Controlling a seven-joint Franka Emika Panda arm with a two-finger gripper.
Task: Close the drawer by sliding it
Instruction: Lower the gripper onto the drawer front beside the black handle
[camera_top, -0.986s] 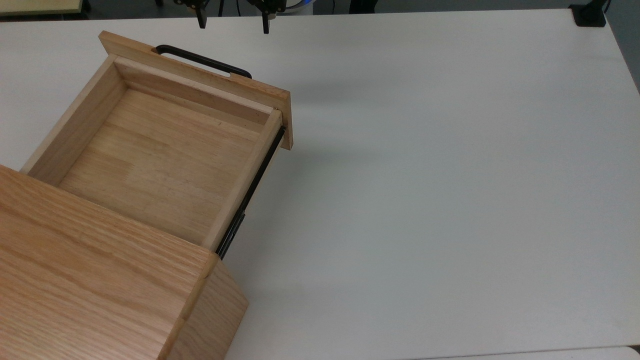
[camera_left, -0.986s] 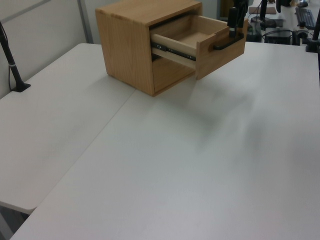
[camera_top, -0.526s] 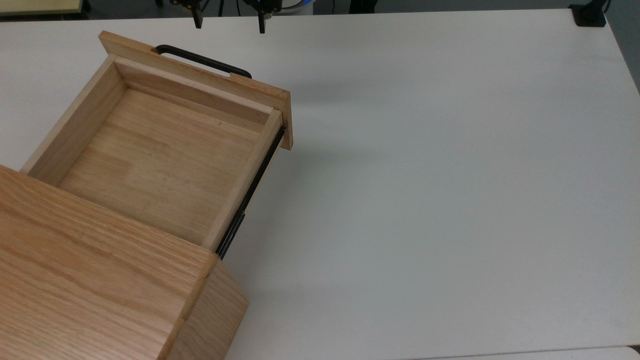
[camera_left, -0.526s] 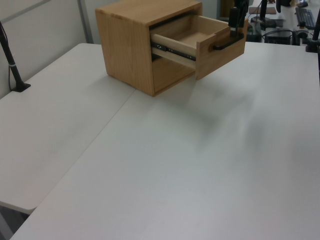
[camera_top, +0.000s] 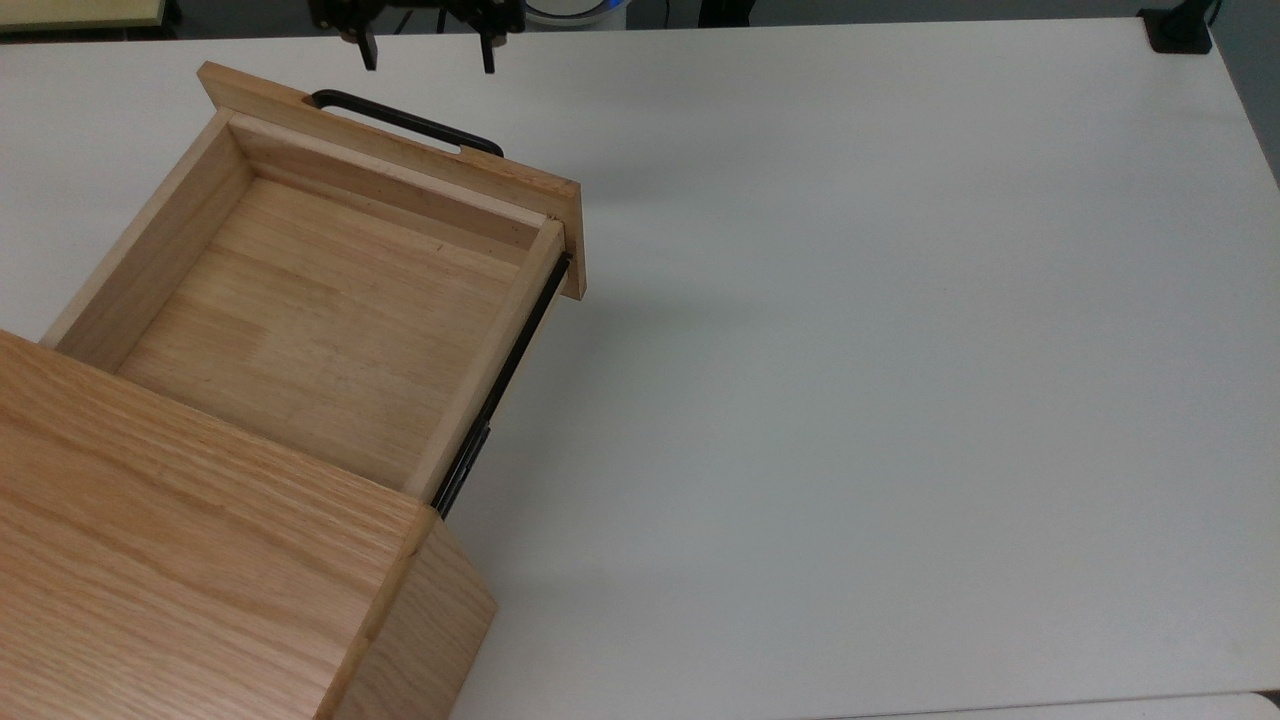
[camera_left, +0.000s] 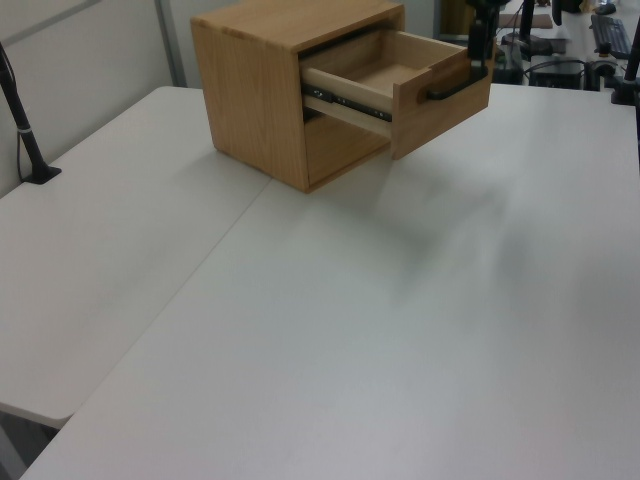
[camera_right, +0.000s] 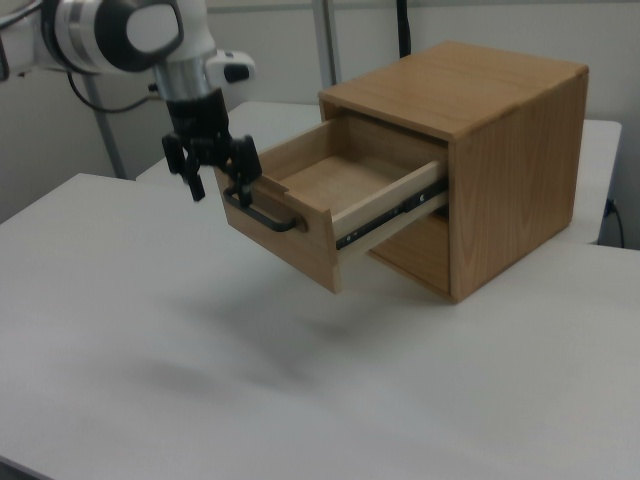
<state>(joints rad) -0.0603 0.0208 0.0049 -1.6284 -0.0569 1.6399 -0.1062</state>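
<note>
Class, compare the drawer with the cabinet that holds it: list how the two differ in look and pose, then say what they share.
The drawer is an open-topped tray; the cabinet is a taller closed box with a plain top. The drawer carries a black bar handle and black side rails; the cabinet has no handle. The drawer juts out above the table; the cabinet stands on it. Both are light oak.

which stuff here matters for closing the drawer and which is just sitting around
For the job:
- light oak wooden drawer, pulled out
- its black metal bar handle
- open black two-finger gripper
- oak cabinet body

Just there:
- black clamp mount at the white table corner
</note>
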